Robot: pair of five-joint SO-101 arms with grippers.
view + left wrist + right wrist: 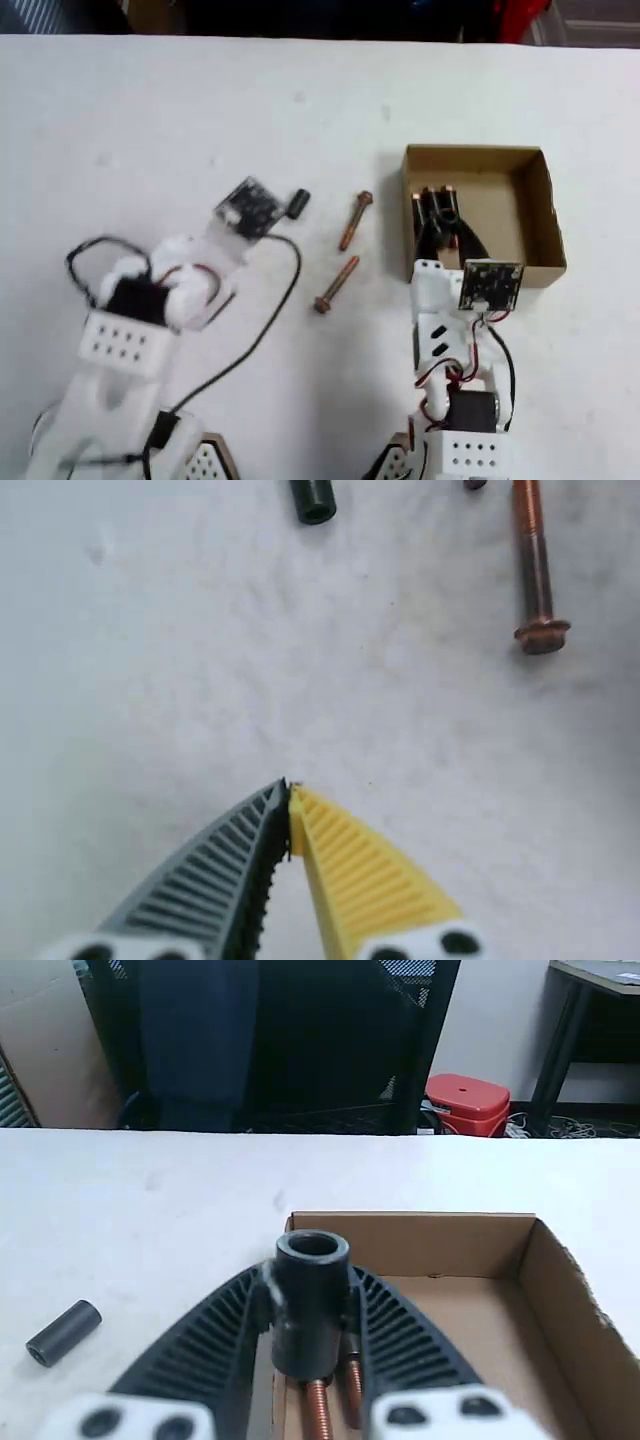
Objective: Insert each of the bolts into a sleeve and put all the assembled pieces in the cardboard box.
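Two bolts are seen lying loose on the white table (150, 120) between the arms, a farther bolt (355, 220) and a nearer bolt (337, 284), both set at a slant and close to each other. A loose sleeve (298, 202), short and black, is found just beside the farther bolt, on the left arm's side. The left gripper (288, 792) is held low over bare table with its grey and yellow fingers pressed together and nothing between them. The right gripper (310, 1272) is clamped on a held sleeve (310, 1310), kept upright, with the copper thread of a bolt showing beneath it. This empty sleeve is held over the cardboard box (530, 1260), by the wall nearest the loose bolts. A second copper shaft (352, 1392) is seen just beside the thread.
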